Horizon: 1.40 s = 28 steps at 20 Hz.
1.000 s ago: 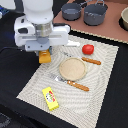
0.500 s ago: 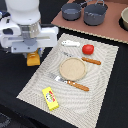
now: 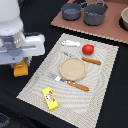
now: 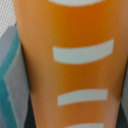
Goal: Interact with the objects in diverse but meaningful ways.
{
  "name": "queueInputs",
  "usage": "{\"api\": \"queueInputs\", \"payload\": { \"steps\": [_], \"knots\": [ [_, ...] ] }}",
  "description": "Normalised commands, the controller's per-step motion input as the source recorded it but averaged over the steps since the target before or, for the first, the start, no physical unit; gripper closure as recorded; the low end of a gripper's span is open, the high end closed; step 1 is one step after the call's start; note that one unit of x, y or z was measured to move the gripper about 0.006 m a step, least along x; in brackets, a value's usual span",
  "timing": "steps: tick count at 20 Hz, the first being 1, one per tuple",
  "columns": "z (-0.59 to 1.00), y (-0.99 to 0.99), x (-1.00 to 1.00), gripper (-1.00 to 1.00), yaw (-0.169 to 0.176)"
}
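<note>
My gripper (image 3: 21, 66) is at the exterior view's left, off the striped mat, and is shut on the orange ridged loaf-like block (image 3: 20, 68), which hangs below the white hand. The block fills the wrist view (image 4: 70, 65) as an orange surface with pale ridges. The red tomato-like ball (image 3: 88, 49) sits on the mat beyond the plate. The white fish-like piece (image 3: 70, 43) lies next to the ball. The yellow packet (image 3: 50, 97) with a red-white mark lies at the mat's near end.
A round tan plate (image 3: 73, 68) lies mid-mat with wooden-handled cutlery (image 3: 75, 84) beside it. Two grey pots (image 3: 95, 13) stand on a brown board at the back. A tan bowl (image 3: 124, 18) is at the exterior view's right edge. The table is black.
The arm has moved toward the exterior view's left, carrying the orange block off the mat's edge. The other toys, plate and pots have not moved.
</note>
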Motion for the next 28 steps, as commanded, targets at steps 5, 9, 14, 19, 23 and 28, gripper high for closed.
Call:
{"api": "queueInputs", "payload": {
  "steps": [5,9,14,19,23,28],
  "knots": [
    [0.07,-0.2,0.39,1.0,0.049],
    [0.1,-0.16,0.64,1.0,0.0],
    [0.04,-0.27,0.66,1.0,-0.005],
    [-0.01,-0.24,0.54,1.0,-0.009],
    [-0.13,-0.16,0.31,1.0,-0.001],
    [-0.21,-0.08,0.05,1.0,0.0]
  ]
}}
